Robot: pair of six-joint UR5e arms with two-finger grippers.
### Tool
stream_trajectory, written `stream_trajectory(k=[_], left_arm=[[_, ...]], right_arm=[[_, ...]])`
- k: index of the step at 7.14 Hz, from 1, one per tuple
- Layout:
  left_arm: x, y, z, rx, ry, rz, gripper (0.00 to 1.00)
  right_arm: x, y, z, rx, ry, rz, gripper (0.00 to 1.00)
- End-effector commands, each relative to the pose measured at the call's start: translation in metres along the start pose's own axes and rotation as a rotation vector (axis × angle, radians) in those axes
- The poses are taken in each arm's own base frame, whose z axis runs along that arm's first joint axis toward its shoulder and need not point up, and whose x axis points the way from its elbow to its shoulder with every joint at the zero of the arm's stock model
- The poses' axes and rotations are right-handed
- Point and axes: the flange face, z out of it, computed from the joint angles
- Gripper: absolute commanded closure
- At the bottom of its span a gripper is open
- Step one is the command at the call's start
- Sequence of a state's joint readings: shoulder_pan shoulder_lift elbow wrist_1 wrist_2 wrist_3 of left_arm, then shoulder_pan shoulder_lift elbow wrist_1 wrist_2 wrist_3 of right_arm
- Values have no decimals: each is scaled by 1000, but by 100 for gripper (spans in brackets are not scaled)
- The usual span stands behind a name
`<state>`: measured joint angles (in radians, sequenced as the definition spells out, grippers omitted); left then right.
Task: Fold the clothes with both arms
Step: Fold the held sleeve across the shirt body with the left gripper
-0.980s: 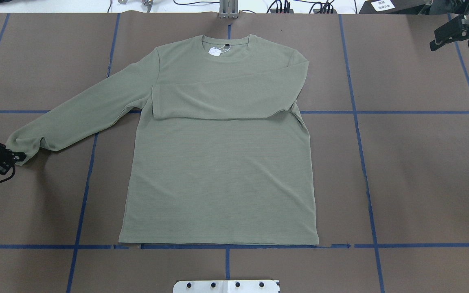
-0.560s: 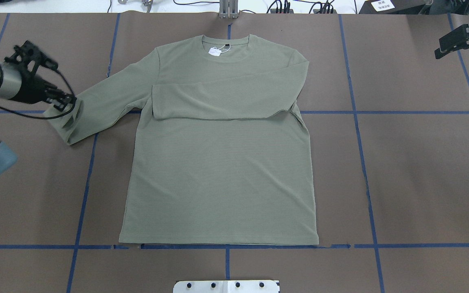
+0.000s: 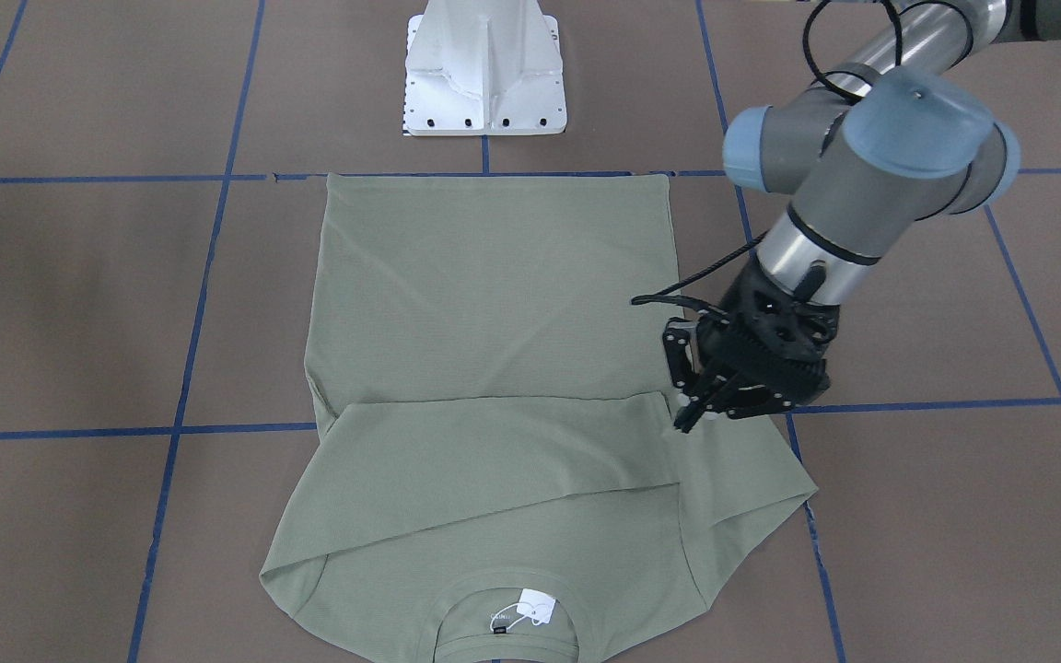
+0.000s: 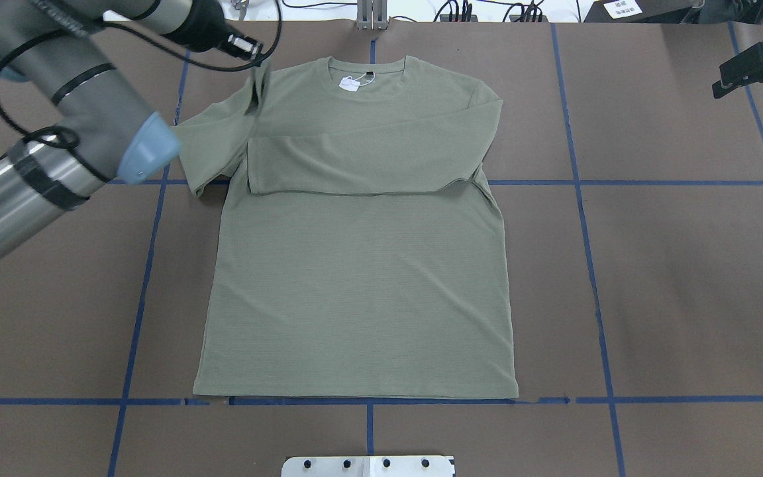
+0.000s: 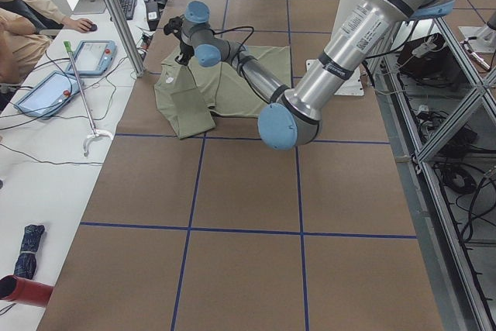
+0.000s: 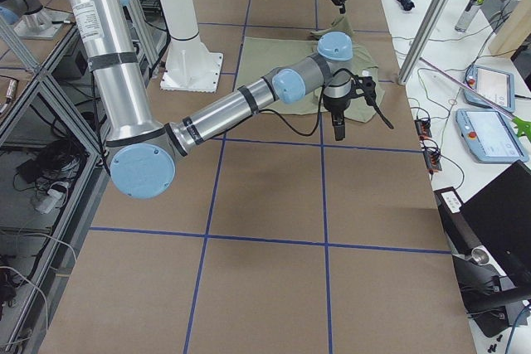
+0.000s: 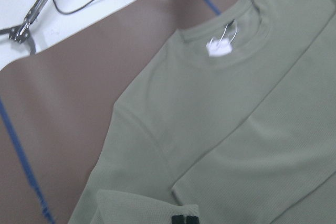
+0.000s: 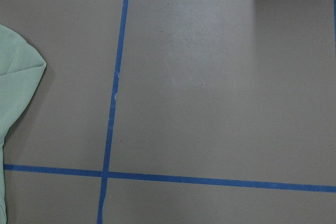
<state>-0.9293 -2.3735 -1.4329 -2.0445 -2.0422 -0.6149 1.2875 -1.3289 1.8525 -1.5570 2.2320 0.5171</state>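
Now that the second sleeve [image 4: 212, 142] has left the surface [image 4: 653, 278], the left gripper [image 4: 254, 50], clamped on its cuff [image 7: 147, 208], is drawing it across the green shirt [image 4: 355, 291].

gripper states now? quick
Left gripper: shut on the shirt sleeve.
Right gripper: wide open; nothing seen in it.

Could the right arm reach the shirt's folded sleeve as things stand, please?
Likely yes: the right gripper hangs over bare table beside the shirt, nothing between it and the folded sleeve; the left gripper holds the other sleeve on the far side.
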Motion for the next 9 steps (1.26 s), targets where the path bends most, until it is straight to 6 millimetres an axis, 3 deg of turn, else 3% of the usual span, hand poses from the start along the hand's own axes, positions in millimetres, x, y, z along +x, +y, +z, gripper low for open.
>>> stream_trajectory(k=[1, 3, 5, 6, 7, 8, 9], left_arm=[[90, -34, 59, 87, 17, -19, 100], [147, -2, 115, 157, 46, 37, 100], [224, 38, 137, 188, 115, 78, 100], [253, 60, 146, 201, 140, 92, 100], [272, 69, 152, 192, 156, 101, 100], [280, 67, 152, 190, 162, 103, 83], [281, 67, 151, 202, 174, 97, 1]], right_arm=[[2, 0, 0, 0, 1, 6, 0], [2, 0, 0, -1, 2, 13, 0], [2, 0, 0, 0, 1, 14, 0], [2, 0, 0, 0, 1, 14, 0], [2, 0, 0, -1, 2, 14, 0], [2, 0, 0, -1, 2, 16, 0], [3, 0, 1, -2, 2, 17, 0]])
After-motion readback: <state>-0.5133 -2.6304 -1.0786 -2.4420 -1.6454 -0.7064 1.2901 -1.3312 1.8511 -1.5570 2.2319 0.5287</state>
